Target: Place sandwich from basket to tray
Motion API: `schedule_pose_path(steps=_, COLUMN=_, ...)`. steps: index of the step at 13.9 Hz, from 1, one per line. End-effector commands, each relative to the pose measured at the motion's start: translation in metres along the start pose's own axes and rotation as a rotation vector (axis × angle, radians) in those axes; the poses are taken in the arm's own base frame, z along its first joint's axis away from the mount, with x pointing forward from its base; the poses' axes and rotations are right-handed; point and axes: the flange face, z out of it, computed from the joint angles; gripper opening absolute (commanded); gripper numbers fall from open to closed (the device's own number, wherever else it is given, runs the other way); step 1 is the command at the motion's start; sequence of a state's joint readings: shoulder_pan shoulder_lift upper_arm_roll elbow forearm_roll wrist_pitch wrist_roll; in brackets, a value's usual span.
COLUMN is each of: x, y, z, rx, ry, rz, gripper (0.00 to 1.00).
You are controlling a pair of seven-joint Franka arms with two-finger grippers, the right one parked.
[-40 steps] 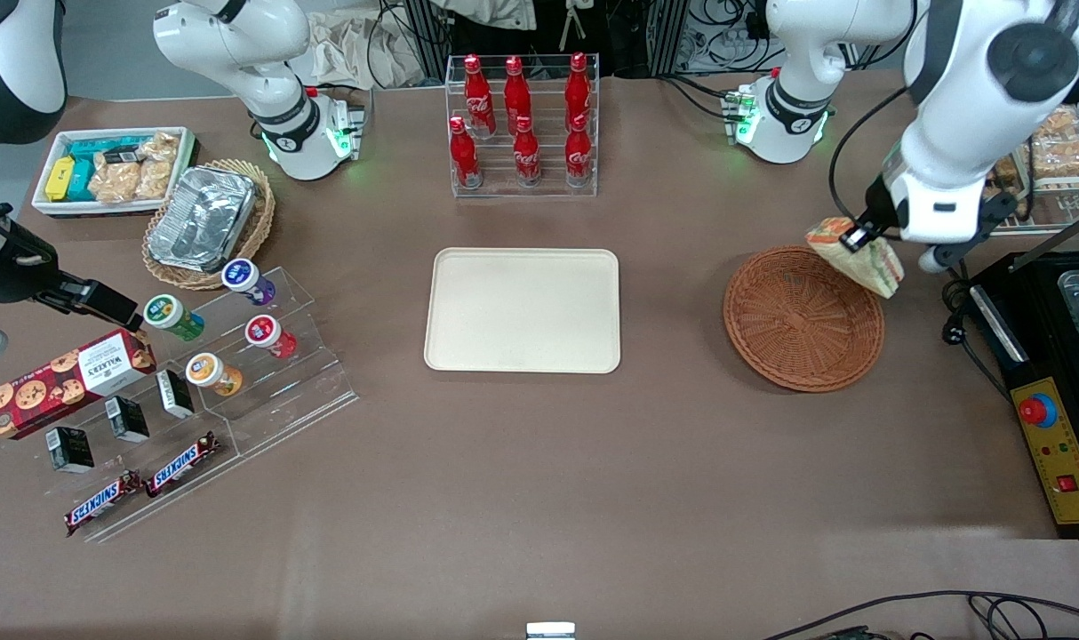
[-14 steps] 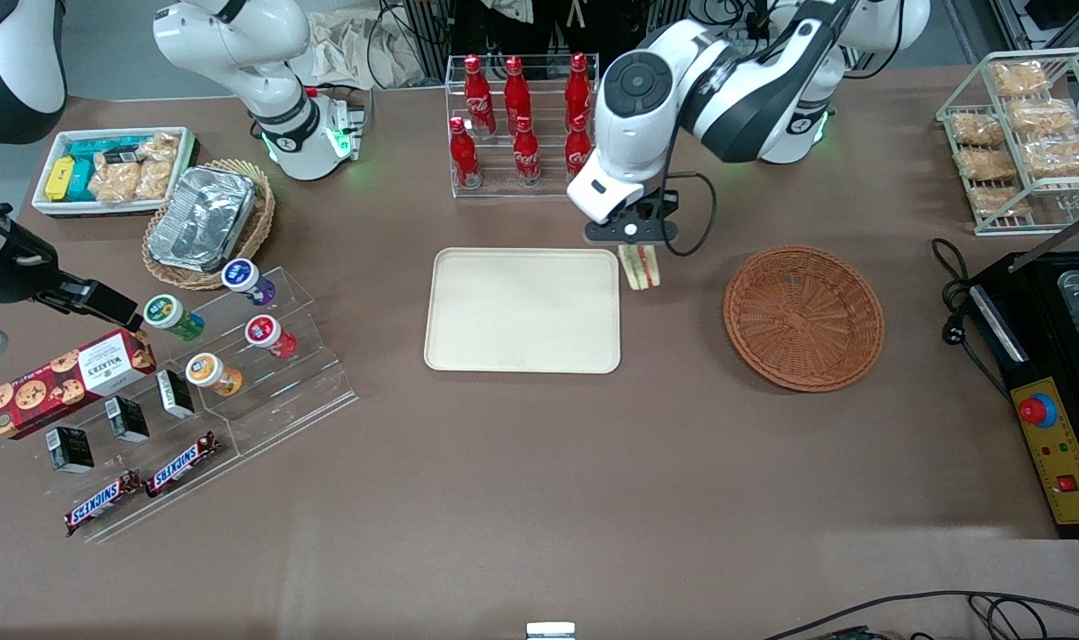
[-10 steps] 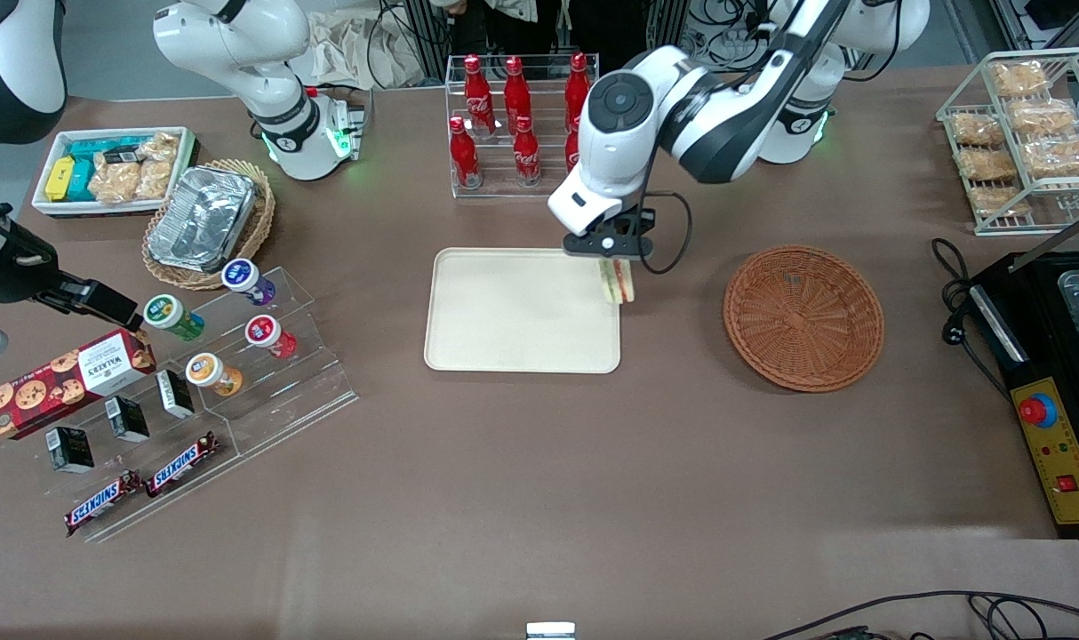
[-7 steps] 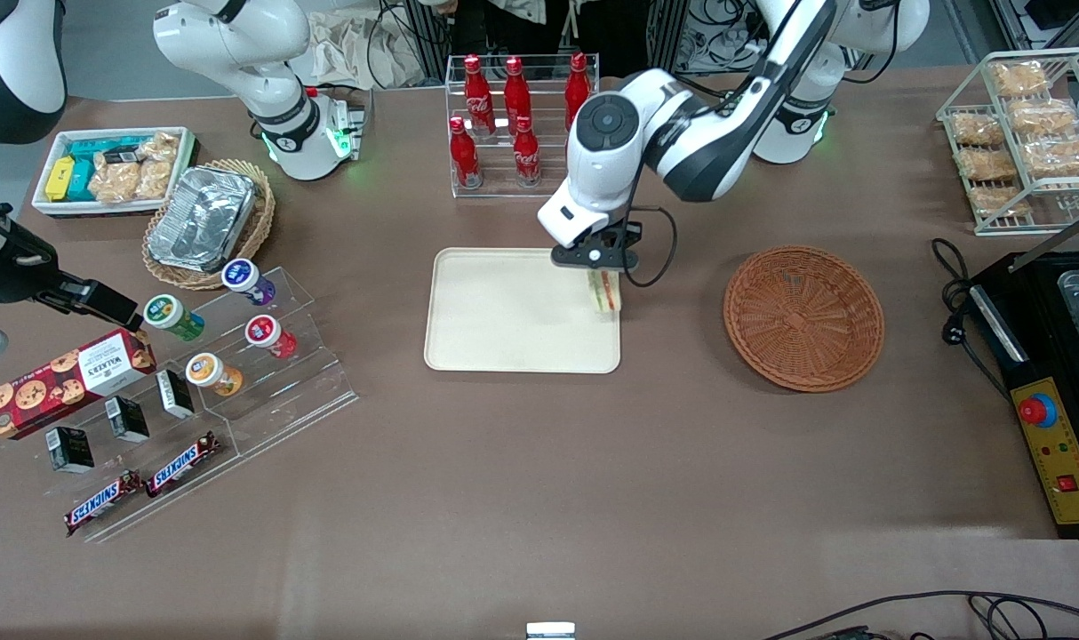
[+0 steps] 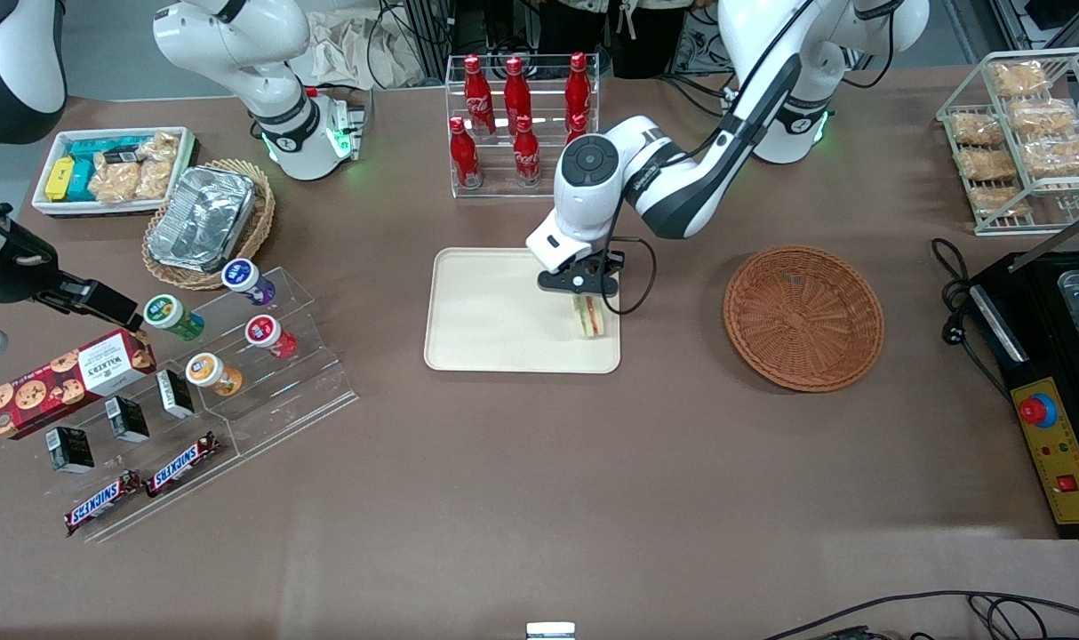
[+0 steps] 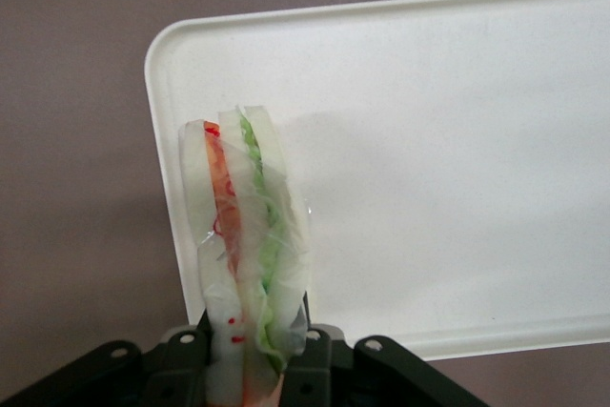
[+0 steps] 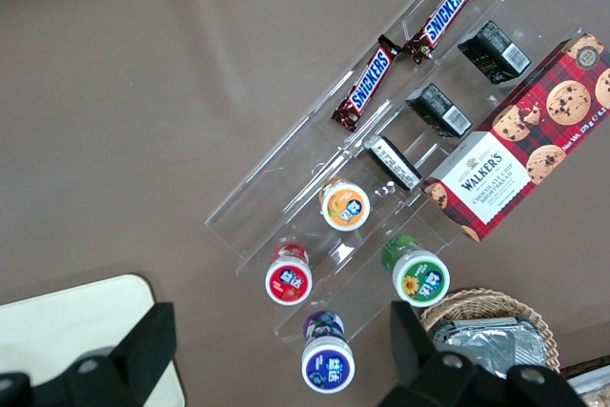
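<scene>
The sandwich (image 5: pixel 589 317) hangs edge-on over the tray (image 5: pixel 495 342), near the rim on the basket (image 5: pixel 803 317) side. The claw (image 6: pixel 246 369) is clamped shut on it. Let go here and it could tip over the rim onto the counter (image 5: pixel 539 480), since it's narrow edge-down.
</scene>
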State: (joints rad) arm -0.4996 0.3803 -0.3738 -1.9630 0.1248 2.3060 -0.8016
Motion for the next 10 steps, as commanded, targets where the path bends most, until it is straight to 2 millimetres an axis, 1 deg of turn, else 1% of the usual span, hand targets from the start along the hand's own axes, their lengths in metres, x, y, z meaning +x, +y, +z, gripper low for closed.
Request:
schedule_pose_path(steps=1, x=-0.003, y=-0.003, z=0.016, rx=-0.017, ry=0.038, rz=-0.011, gripper=0.31)
schedule_pose_path(steps=3, x=-0.002, y=-0.006, z=0.027, rx=0.004, ry=0.050, rz=0.011, gripper=0.36)
schedule_pose_path(steps=4, x=-0.002, y=-0.006, z=0.030, rx=0.014, ry=0.052, rz=0.022, gripper=0.37)
schedule_pose_path(steps=5, x=-0.002, y=-0.007, z=0.035, rx=0.019, ry=0.047, rz=0.023, gripper=0.41)
schedule_pose_path(steps=6, x=-0.002, y=-0.008, z=0.036, rx=0.025, ry=0.051, rz=0.031, gripper=0.50)
schedule_pose_path(steps=7, x=0.001, y=-0.011, z=0.036, rx=0.033, ry=0.057, rz=0.034, gripper=0.72)
schedule_pose_path(steps=8, x=0.002, y=-0.013, z=0.034, rx=0.038, ry=0.057, rz=0.034, gripper=0.99)
schedule_pose_path(steps=10, x=0.004, y=-0.019, z=0.023, rx=0.059, ry=0.052, rz=0.023, gripper=0.99)
